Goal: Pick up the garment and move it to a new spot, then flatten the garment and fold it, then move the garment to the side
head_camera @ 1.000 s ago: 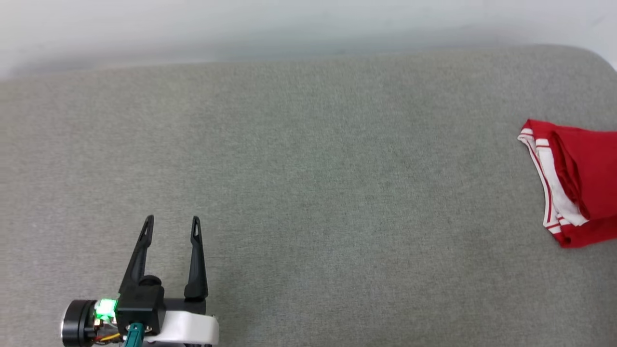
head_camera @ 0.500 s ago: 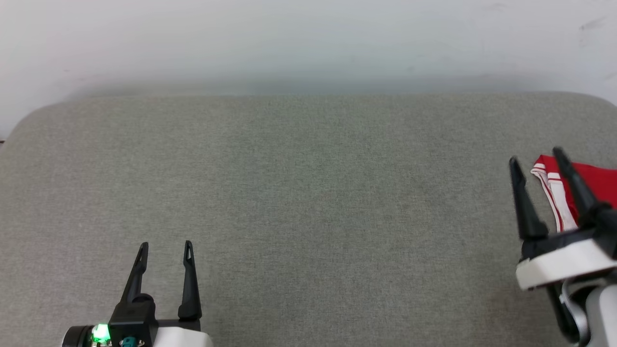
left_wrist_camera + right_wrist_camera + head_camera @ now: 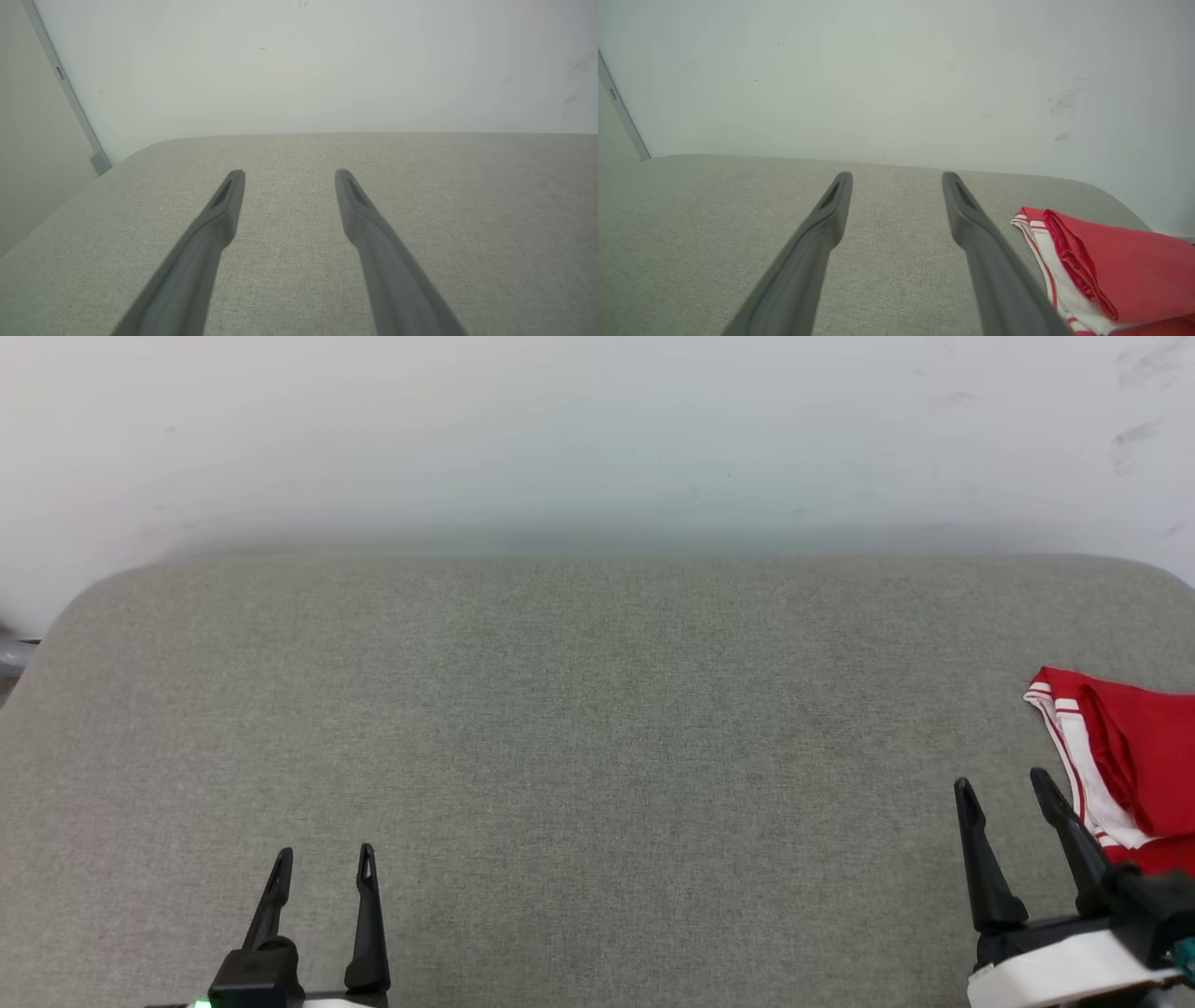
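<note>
The garment (image 3: pixel 1139 756) lies folded at the far right of the grey padded surface (image 3: pixel 597 728), red with a white, red-striped sleeve edge turned toward the middle; part of it runs off the picture's right side. In the right wrist view the garment (image 3: pixel 1106 266) sits just right of my fingers. My right gripper (image 3: pixel 1004 786) stands open and empty at the lower right, its tips just left of the garment, not touching it. At the lower left my left gripper (image 3: pixel 323 854) is open too, holding nothing, over bare fabric (image 3: pixel 299 233).
A pale wall (image 3: pixel 597 439) rises right behind the surface's far edge. The surface's rounded back corners show at left (image 3: pixel 103 593) and right (image 3: pixel 1153 569). A grey strip (image 3: pixel 70 93) runs down the wall at the left.
The head camera has tilted up, so more wall shows and everything sits lower. My right gripper came into view near the garment, then drew back toward the near edge. The garment has stayed put.
</note>
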### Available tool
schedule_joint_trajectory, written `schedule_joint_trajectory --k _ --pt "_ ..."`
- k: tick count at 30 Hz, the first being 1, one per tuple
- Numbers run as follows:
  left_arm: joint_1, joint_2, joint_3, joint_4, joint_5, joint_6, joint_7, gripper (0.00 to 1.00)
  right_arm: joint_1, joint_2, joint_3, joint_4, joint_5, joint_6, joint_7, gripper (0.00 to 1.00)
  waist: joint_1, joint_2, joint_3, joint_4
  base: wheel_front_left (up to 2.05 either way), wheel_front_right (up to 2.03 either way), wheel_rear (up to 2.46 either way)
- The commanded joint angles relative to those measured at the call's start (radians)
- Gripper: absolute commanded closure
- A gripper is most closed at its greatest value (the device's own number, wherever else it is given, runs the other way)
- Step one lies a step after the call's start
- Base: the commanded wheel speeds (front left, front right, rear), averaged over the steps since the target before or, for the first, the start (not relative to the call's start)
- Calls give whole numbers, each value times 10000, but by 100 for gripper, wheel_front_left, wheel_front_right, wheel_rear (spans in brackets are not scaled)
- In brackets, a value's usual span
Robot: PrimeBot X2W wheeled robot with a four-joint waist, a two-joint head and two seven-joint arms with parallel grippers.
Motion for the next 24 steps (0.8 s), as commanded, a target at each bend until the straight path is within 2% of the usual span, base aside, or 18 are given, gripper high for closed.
schedule_joint_trajectory --k 1,17,18,21,24 --pt "151 -7 55 28 -54 -33 -22 0 125 97 -55 -87 -20 -15 -51 0 1 0 -40 -4 0 0 0" --pt "361 -191 379 232 -7 -548 -22 0 913 595 -255 -475 -328 -14 -169 0 1 0 -252 -27 0 0 0" --pt "311 -156 338 265 -46 -538 1 100 851 536 -235 -365 -244 -2 -125 100 1 0 -254 -29 0 0 0" --pt "346 -175 310 564 -91 -539 49 100 902 538 -206 -98 -182 0 -106 100 2 0 -255 -29 0 0 0" --pt "225 -183 360 679 -678 -607 204 100 847 538 -191 -27 405 0 -11 100 2 0 -253 -27 0 0 0"
